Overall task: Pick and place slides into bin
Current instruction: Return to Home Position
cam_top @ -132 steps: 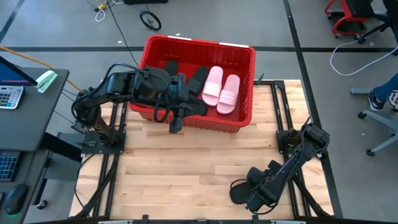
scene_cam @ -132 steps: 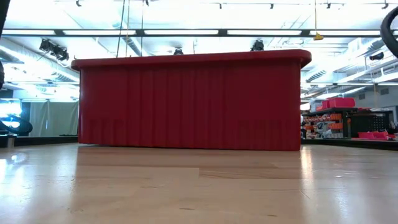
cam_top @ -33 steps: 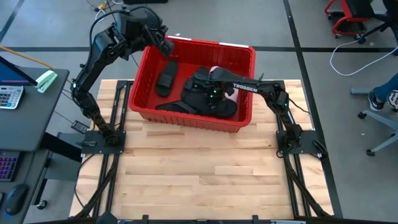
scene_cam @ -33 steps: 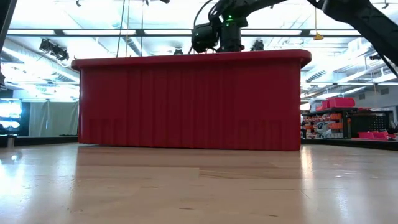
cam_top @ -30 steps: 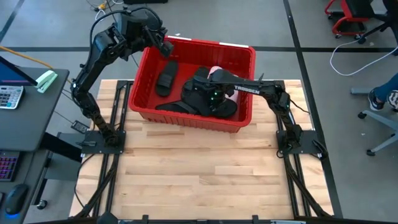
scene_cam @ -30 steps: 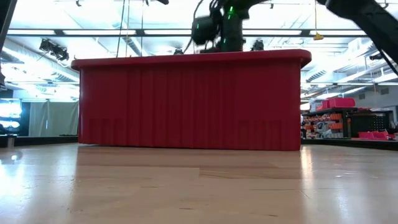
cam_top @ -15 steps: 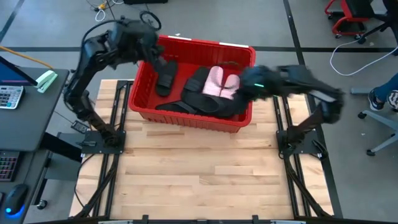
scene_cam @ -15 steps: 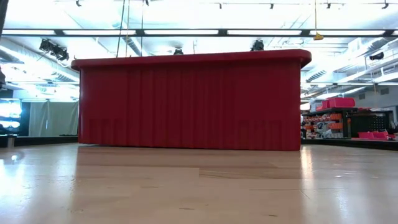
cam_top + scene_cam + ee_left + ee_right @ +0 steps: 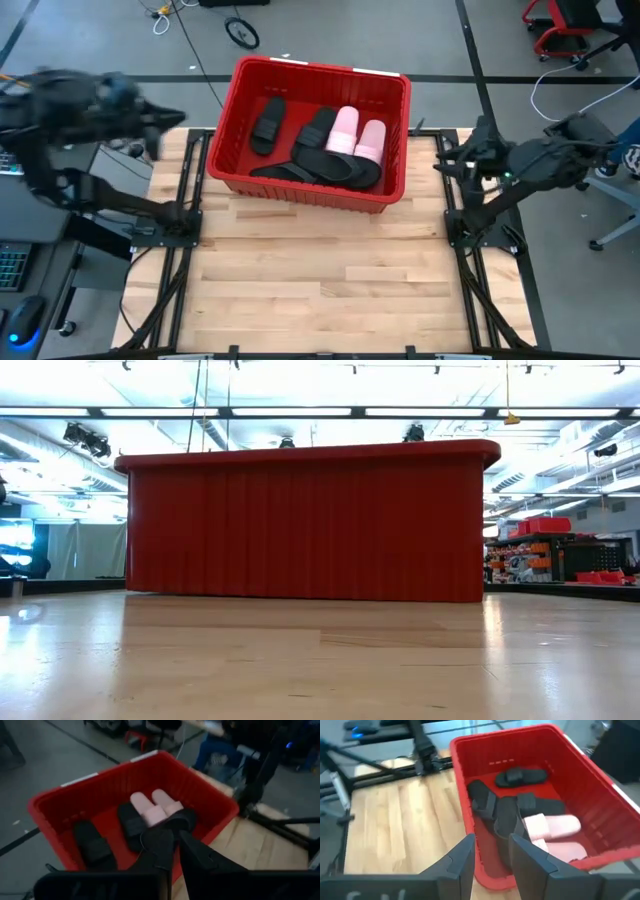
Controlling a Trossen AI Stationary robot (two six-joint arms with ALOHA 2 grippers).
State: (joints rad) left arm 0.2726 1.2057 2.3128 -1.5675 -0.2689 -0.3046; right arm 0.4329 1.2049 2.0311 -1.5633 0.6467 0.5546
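Bench [image 9: 320, 280]: pale wood planks, filling the middle and lower frame in the high view.
Bin [image 9: 305, 190]: red, standing on the bench at upper centre, its far part reaching past the bench's upper edge.
Arm stands [image 9: 165, 235]: black frames at the bench's left and right edges.
Low view: the bin's wall meets the bench mid-frame.

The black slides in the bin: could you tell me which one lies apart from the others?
The black slide by the bin wall on the left arm's side: it lies alone, while the other black slides overlap beside the pink pair.
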